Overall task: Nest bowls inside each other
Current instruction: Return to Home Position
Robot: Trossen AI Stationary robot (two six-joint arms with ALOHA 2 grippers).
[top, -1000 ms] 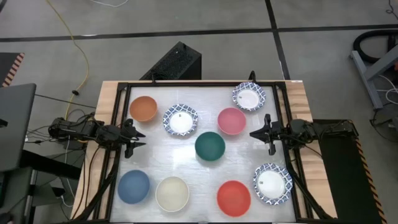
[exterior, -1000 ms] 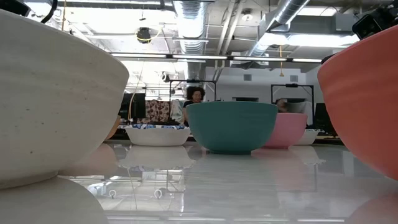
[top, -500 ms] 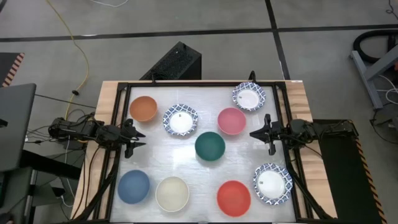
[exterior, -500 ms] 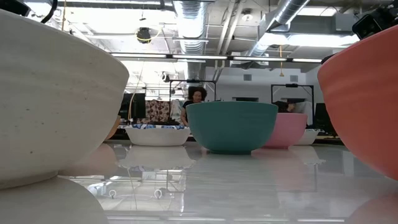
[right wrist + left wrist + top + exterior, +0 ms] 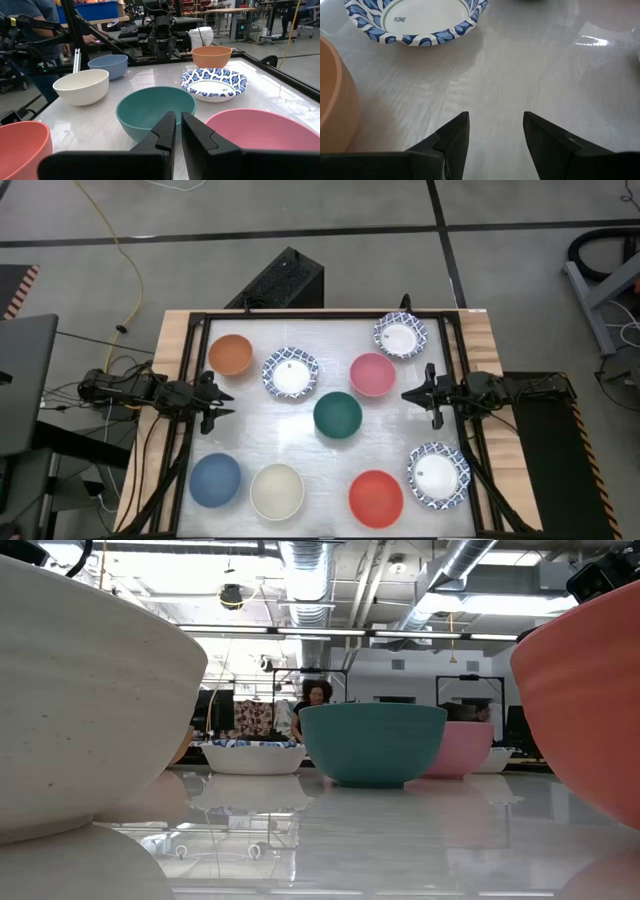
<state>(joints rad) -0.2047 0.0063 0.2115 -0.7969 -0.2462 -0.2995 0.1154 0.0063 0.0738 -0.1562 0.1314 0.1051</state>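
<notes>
Nine bowls stand apart on the white table, each upright on its base. At the far side are the orange bowl (image 5: 231, 354), a blue-patterned white bowl (image 5: 290, 373), the pink bowl (image 5: 372, 374) and a second patterned bowl (image 5: 400, 335). The dark green bowl (image 5: 338, 415) is in the middle. Along the near side are the blue bowl (image 5: 215, 480), cream bowl (image 5: 277, 491), red bowl (image 5: 376, 498) and a third patterned bowl (image 5: 438, 474). My left gripper (image 5: 228, 403) hovers open at the left edge, tipped down over bare table (image 5: 495, 125). My right gripper (image 5: 405, 394) is level at the right edge, shut and empty (image 5: 178, 125).
A black frame (image 5: 300, 316) runs round the table's edges. The wide strip between the two grippers holds the dark green bowl and, along its far edge, a patterned bowl and the pink bowl. A person (image 5: 30, 20) stands beyond the table's left side, and another person (image 5: 316, 692) shows far back in the room.
</notes>
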